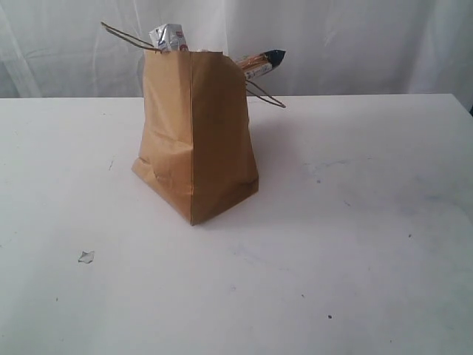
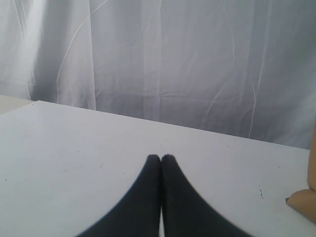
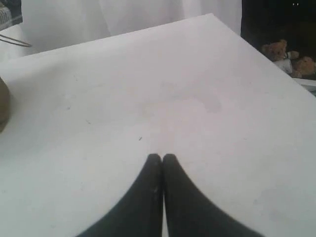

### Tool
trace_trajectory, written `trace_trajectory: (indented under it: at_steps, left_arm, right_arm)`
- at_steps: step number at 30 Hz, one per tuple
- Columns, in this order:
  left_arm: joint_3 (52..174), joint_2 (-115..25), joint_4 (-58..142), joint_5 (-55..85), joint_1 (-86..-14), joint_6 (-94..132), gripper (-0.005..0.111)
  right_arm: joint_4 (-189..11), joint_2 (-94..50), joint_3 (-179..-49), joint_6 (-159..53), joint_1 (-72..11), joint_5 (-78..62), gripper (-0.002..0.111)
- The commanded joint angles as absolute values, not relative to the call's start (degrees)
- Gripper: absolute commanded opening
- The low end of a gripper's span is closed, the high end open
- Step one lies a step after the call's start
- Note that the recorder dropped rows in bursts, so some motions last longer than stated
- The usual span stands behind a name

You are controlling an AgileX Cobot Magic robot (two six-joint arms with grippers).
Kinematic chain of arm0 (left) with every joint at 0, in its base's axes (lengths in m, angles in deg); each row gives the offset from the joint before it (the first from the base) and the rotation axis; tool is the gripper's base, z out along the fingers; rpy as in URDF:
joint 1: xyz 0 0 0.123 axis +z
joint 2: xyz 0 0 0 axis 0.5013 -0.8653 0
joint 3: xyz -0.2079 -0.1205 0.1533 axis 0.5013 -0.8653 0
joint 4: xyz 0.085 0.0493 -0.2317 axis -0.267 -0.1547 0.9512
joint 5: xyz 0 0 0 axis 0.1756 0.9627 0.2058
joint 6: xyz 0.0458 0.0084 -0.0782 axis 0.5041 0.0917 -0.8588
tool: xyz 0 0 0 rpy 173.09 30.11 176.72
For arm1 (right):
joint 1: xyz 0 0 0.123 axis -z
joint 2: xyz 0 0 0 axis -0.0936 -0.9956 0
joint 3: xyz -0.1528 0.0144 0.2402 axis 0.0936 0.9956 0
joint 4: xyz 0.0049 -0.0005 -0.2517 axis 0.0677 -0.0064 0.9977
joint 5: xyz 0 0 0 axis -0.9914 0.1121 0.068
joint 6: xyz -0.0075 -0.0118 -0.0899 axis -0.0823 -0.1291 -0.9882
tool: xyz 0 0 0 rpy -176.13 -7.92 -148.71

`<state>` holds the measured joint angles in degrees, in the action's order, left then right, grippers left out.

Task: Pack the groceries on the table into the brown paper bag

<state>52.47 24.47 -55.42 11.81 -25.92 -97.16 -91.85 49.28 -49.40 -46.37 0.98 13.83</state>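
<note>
On the white table (image 1: 355,259) the brown paper bag (image 1: 196,140) stands, carton (image 1: 168,37) and spaghetti pack (image 1: 262,63) poking out; left gripper (image 2: 161,157) and right gripper (image 3: 162,156) both pinched together.

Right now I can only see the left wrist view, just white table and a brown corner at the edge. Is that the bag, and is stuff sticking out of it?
Observer: Yes, that's the brown paper bag. It is standing upright, and a white-blue carton pokes out of its top.
Operator: Anything else poking out?
Observer: A long spaghetti pack leans out on the other side, near a handle.
Operator: Is anything lying on the table?
Observer: One small pale lump lies on the table. It is apart from the bag, on the left arm's side.
</note>
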Motion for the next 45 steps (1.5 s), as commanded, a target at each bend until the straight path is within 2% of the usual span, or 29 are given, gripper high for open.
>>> trace_trajectory:
  at_steps: [1, 6, 8, 10, 12, 15, 19, 22, 25, 45]
  left_arm:
    - [52.28, 24.73, -56.61, 11.72, -26.23, -97.27, 0.0]
    - [52.28, 24.73, -56.27, 11.47, -26.23, -97.27, 0.0]
    - [52.28, 24.73, -47.0, 11.2, -26.23, -96.96, 0.0]
    - [52.28, 24.73, -26.01, 13.47, -26.23, -92.74, 0.0]
    - [52.28, 24.74, -4.81, 18.01, -26.23, -76.01, 0.0]
    - [52.42, 24.74, 17.89, 18.69, -26.23, -37.77, 0.0]
    - [53.04, 24.74, 26.62, 19.75, -30.8, -4.2, 0.0]
    - [52.28, 24.74, 37.65, 24.75, -32.85, 2.6, 0.0]
    - [52.28, 24.73, 41.11, 31.16, -32.98, 5.55, 0.0]
    - [52.28, 24.69, 41.41, 34.04, -32.98, 5.98, 0.0]
  right_arm:
    - [-91.97, 49.62, -49.27, -46.01, 1.51, 13.7, 0.0]
    - [-91.97, 49.62, -49.27, -46.01, 1.51, 13.7, 0.0]
    - [-91.97, 49.62, -49.27, -46.01, 1.51, 13.7, 0.0]
    - [-91.97, 49.62, -49.27, -46.01, 1.51, 13.7, 0.0]
    - [-91.97, 49.62, -49.27, -46.01, 1.51, 13.7, 0.0]
    - [-91.97, 49.62, -49.27, -46.01, 1.51, 13.7, 0.0]
    - [-91.97, 49.62, -49.27, -46.01, 1.51, 13.52, 0.0]
    - [-91.97, 49.62, -49.27, -46.01, 1.51, 13.52, 0.0]
    - [-91.97, 49.62, -49.27, -46.01, 1.51, 13.52, 0.0]
    - [-91.97, 49.62, -49.27, -46.01, 1.51, 13.52, 0.0]
